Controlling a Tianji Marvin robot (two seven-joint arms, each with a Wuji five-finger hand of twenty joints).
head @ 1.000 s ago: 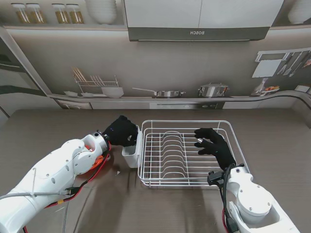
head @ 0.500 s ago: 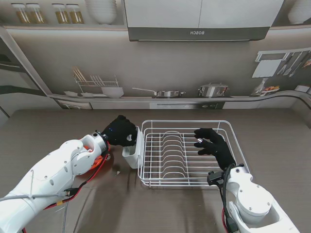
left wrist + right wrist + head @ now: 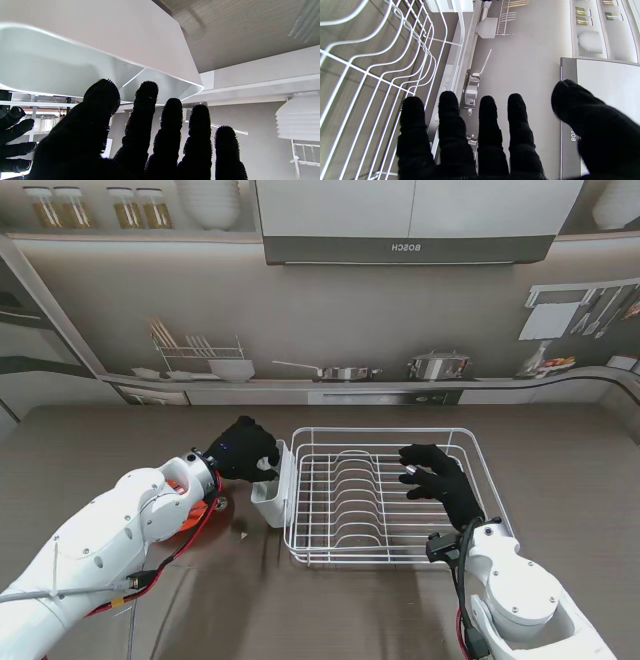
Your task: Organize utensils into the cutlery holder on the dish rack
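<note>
The cutlery holder (image 3: 268, 498) looks empty; no utensils are visible in it. The left hand (image 3: 243, 448) hovers beside it, fingers spread and empty. The right hand (image 3: 440, 477), also spread, hangs over the dish rack (image 3: 480, 470).

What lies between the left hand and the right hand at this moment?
In the stand view, the cutlery holder and the dish rack's bare wire grid separate the left hand from the right hand. No utensil shows there.

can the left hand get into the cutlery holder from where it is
Probably yes: the left hand hovers open right at the cutlery holder, whose open top shows unobstructed in the left wrist view; the right hand is over the rack.
</note>
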